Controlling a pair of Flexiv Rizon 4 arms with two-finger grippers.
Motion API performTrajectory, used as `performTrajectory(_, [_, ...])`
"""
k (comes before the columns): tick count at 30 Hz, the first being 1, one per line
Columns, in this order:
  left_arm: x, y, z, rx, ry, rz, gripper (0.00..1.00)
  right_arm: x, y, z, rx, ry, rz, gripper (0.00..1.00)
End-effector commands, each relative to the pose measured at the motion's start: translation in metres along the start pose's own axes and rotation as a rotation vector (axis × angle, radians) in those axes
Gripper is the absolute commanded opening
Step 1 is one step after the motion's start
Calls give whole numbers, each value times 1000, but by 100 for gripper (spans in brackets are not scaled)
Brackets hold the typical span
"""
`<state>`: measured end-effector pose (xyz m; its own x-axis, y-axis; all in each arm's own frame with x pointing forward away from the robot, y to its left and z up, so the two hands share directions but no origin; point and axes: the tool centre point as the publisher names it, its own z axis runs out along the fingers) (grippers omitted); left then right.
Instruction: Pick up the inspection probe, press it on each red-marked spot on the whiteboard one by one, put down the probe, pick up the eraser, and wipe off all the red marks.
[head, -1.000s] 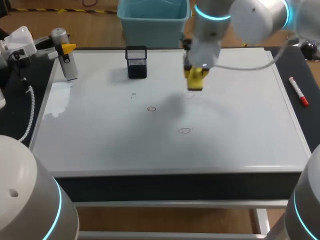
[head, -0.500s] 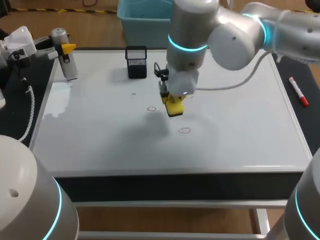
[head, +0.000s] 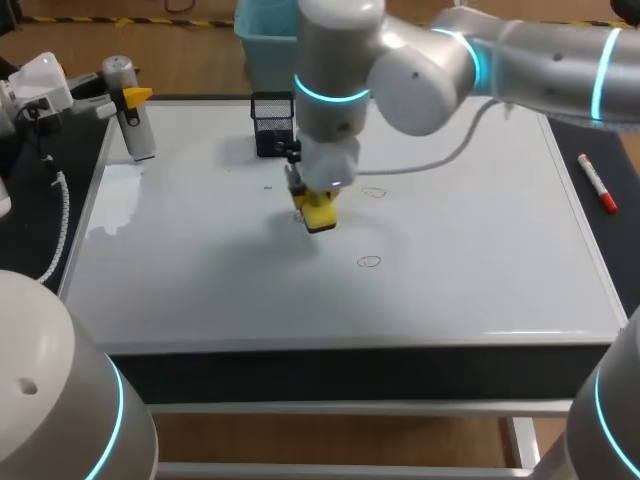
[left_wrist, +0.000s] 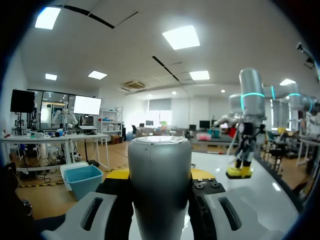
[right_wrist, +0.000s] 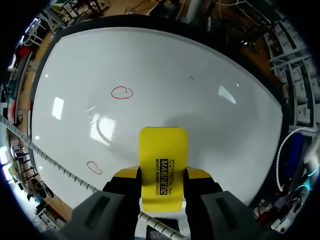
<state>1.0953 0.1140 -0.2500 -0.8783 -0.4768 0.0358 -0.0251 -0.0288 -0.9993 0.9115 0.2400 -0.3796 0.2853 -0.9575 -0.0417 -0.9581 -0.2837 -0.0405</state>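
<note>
1. At the counter's far-left corner, about 10 o'clock on the whiteboard, your left fingers are clamped on the inspection probe. It is a silver cylinder standing upright. In the left wrist view it fills the gap between the two fingers, with a yellow tip showing on either side.
2. At about 11 o'clock, a black mesh cup stands on the board near its far edge, close behind your right hand.
3. Just left of the board's middle, your right arm reaches in from the right. Its right fingers are closed on the yellow eraser, pinching it from both sides. The eraser is held above the board's surface, not touching it. One ring mark peeks out at its 9 o'clock side.
4. A faint ring lies near the eraser at its 2 o'clock.
5. A second ring lies at the eraser's 4 o'clock. The right wrist view shows red ovals on the board to the left of the eraser.
6. At 3 o'clock, off the board's right edge, a red marker pen lies on the dark counter.
</note>
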Motion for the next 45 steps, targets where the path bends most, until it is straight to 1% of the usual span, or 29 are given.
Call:
performTrajectory(1, [0, 0, 1, 3, -1, 2, 0, -14, -14, 13, -29, 35, 14, 0])
performTrajectory(11, [0, 0, 1, 3, -1, 2, 0, -24, -22, 28, -25, 13, 70, 0])
performTrajectory(18, [0, 0, 1, 3, -1, 2, 0, -24, -24, 41, -29, 19, 72, 0])
performTrajectory(27, [0, 0, 1, 3, -1, 2, 0, -21, -23, 47, -41, 31, 43, 0])
performTrajectory(35, [0, 0, 1, 3, -1, 2, 0, -5, -25, 53, -54, 47, 54, 0])
performTrajectory(45, [0, 0, 1, 3, -1, 2, 0, 37, -27, 54, -59, 77, 131, 0])
